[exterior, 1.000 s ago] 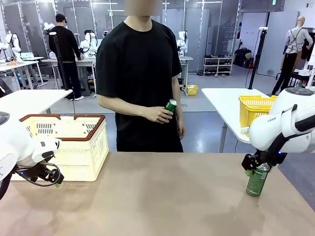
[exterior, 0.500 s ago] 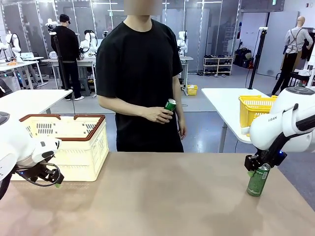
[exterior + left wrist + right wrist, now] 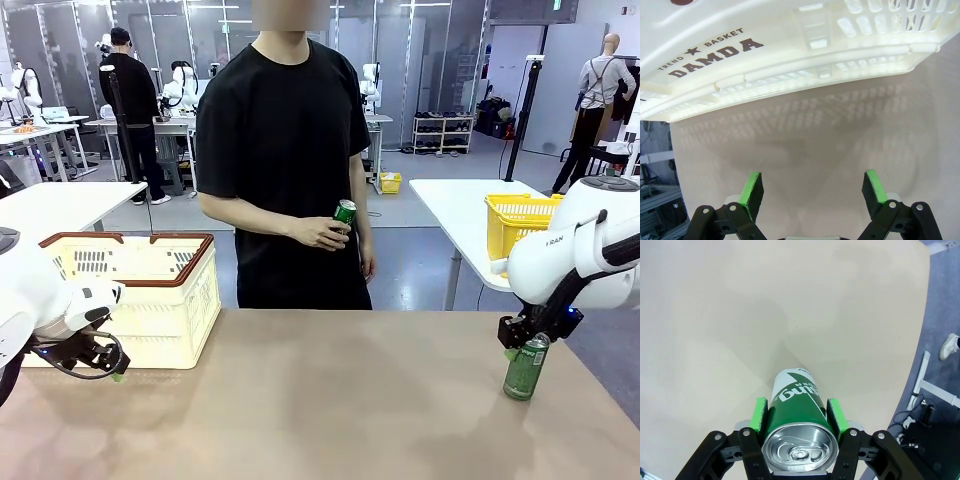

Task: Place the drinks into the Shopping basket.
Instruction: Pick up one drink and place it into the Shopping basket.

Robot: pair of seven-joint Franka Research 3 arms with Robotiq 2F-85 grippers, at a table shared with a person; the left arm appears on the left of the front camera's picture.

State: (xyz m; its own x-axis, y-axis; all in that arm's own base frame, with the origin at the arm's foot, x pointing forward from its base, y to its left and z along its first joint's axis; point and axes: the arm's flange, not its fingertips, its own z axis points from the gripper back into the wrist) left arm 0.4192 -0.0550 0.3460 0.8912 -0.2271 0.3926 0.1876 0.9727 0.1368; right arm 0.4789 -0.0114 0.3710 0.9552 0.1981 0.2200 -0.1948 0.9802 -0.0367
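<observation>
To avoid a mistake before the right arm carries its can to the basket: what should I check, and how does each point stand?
1. Right gripper shut on the green can: ok.
2. Can lifted off the table: cannot tell.
3. Basket upright, top open: ok.
4. Left gripper open, holding nothing, near the basket: ok.
5. Person's hand with second can, back from the table: ok.

Tan, matte table (image 3: 330,400) runs the full width of my front view. On its left, by the far edge, a cream Shopping basket (image 3: 200,300) with a reddish-brown rim sits flat, and my left wrist camera reads "DAMDA" on its slotted wall. Far right, near the edge, is one green can (image 3: 525,368), leaning slightly. I can't tell whether its base rests fully.
</observation>
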